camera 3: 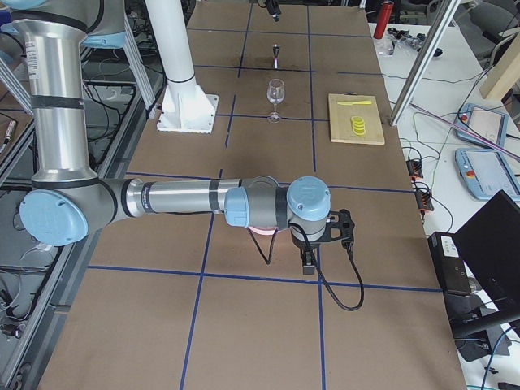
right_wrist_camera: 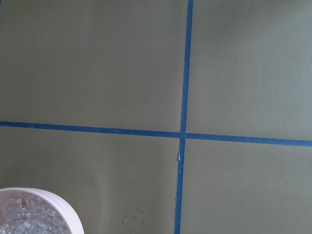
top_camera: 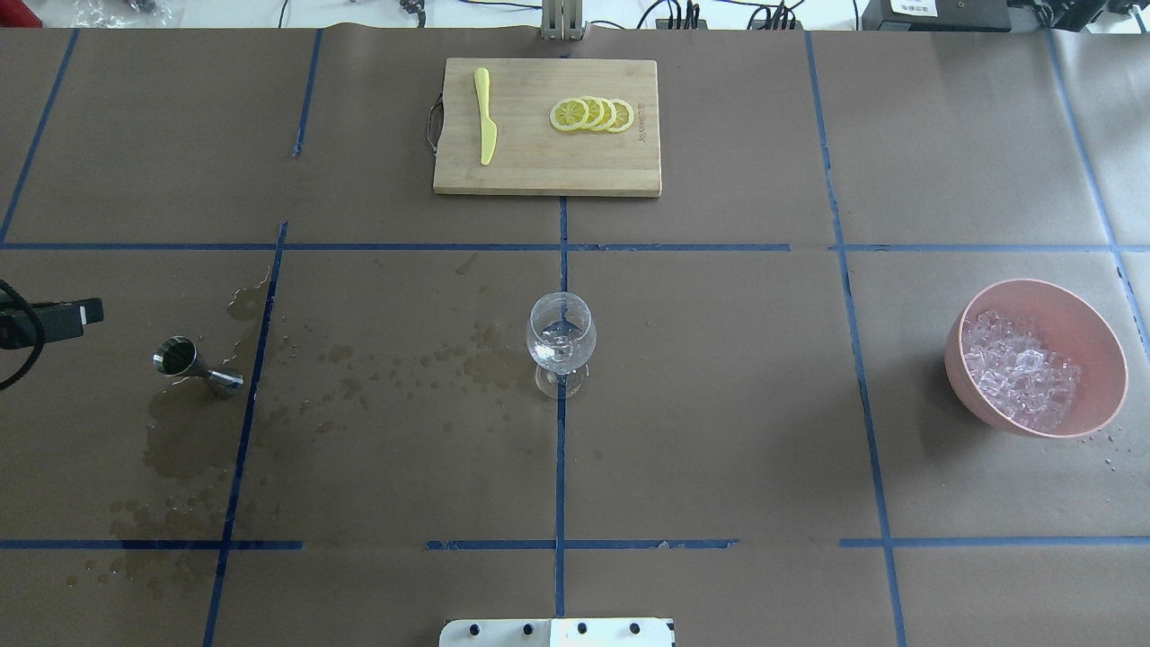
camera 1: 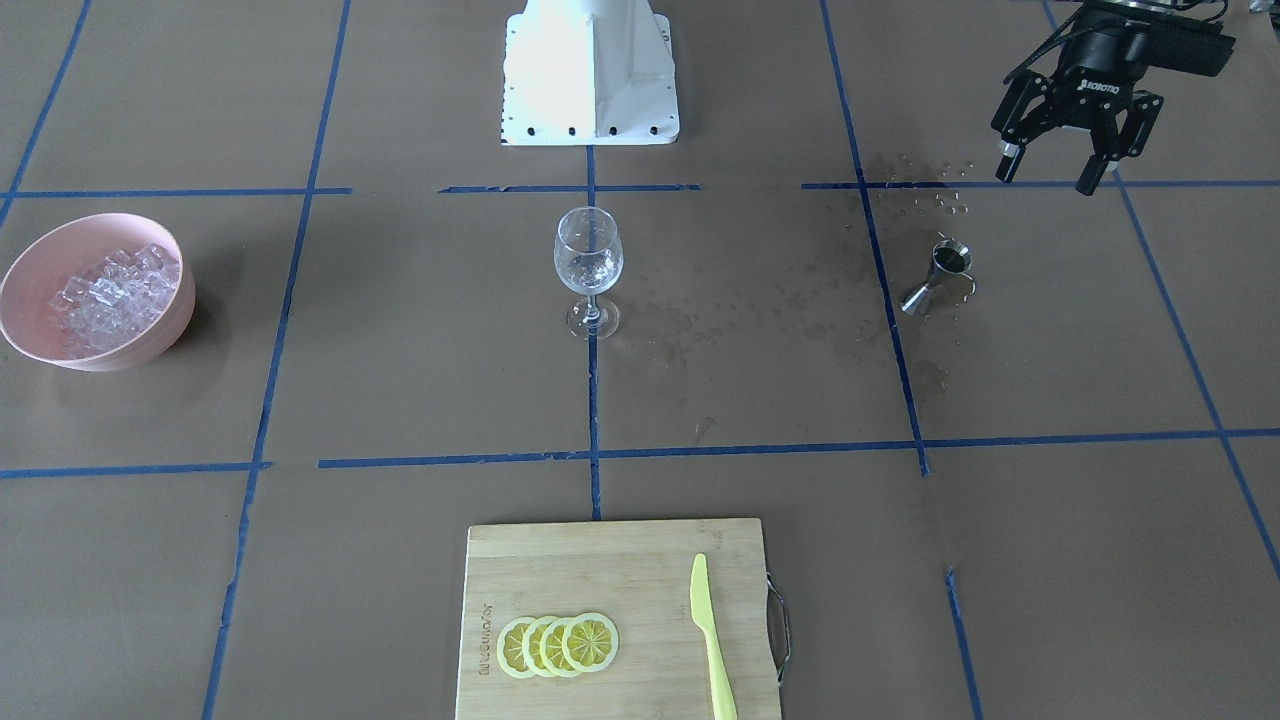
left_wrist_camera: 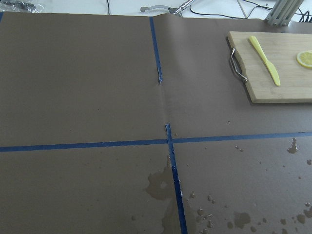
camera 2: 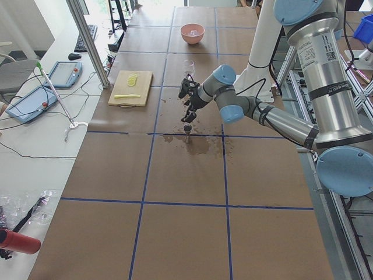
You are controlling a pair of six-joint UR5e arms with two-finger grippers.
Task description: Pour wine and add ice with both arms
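Bamboo cutting board (camera 1: 600, 570) at 6 o'clock carries lemon slices (camera 1: 558, 644) and a yellow knife (camera 1: 711, 640). At 9 o'clock, ice (camera 1: 110, 290) fills a pink bowl (camera 1: 175, 320). A wine glass (camera 1: 588, 262) stands at centre, a jigger (camera 1: 935, 278) at 3 o'clock on the wet tabletop (camera 1: 780, 320). The left gripper (camera 1: 1050, 170) hovers at 2 o'clock, fingers wide and empty. The right gripper (camera 3: 308, 258) has its fingers wide.

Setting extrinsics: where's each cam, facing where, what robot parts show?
Front-facing: across the table, facing the pedestal; open left hand top right.
Overhead: behind pedestal, looking forward; only left arm edge.
Exterior left: table end, looking lengthwise; left arm near.
Exterior right: opposite end; right arm near.
Left wrist: down on wet paper, cutting board; no hand.
Right wrist: down on tape, ice in pink bowl; no hand.
Shared: first two both show wine glass.
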